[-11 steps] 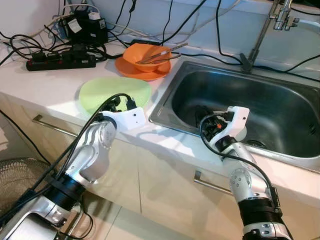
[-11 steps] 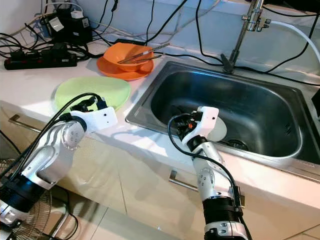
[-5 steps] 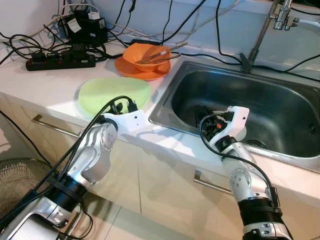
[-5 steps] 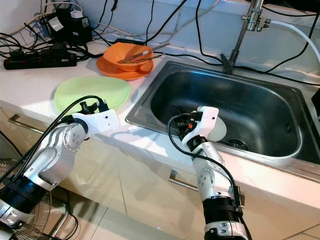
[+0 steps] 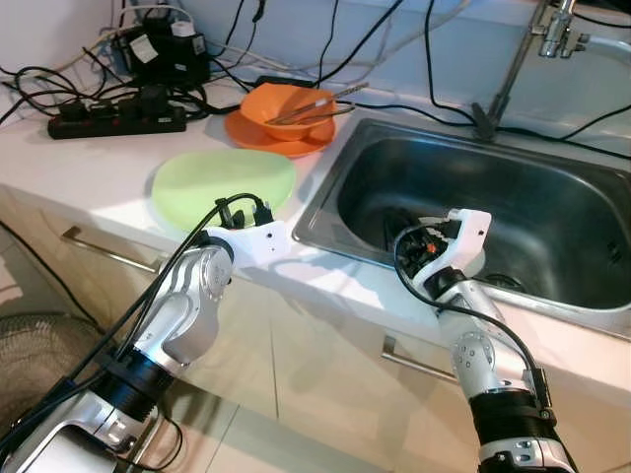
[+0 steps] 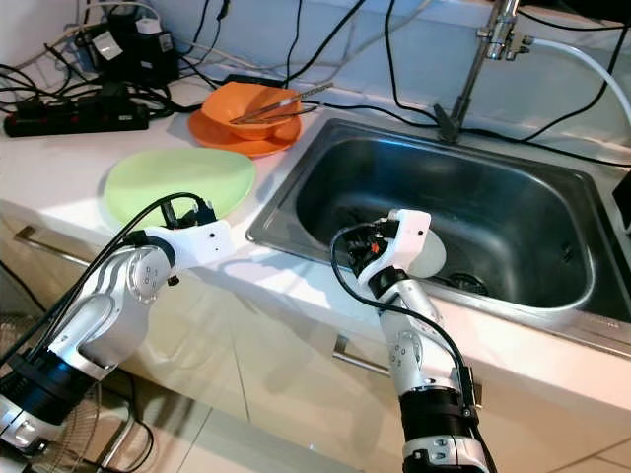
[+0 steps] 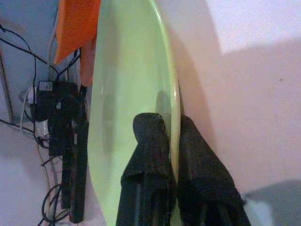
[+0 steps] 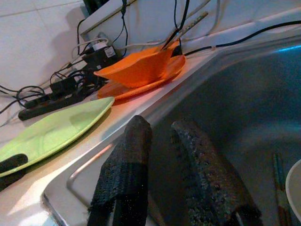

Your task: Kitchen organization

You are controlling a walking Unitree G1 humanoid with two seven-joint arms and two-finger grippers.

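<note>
A light green plate (image 5: 222,177) lies flat on the white counter, left of the sink. My left gripper (image 5: 243,206) is at its near rim. In the left wrist view the plate (image 7: 127,70) has its rim pinched between the two black fingers (image 7: 150,141), so the gripper is shut on it. My right gripper (image 8: 162,150) hangs inside the steel sink (image 5: 325,192) by its front left wall, open, with nothing between its fingers. An orange bowl (image 5: 291,106) holding metal tongs sits on an orange plate behind the green one.
A white dish (image 6: 431,258) lies on the sink bottom behind my right wrist. The faucet (image 5: 513,69) rises at the back. A black power strip (image 5: 118,116) and tangled cables crowd the counter's back left. A fan (image 5: 39,350) stands on the floor at the left.
My left wrist has drawn back slightly toward the counter's front edge, so its fingers now sit at the plate's near rim. The right arm has not moved.
</note>
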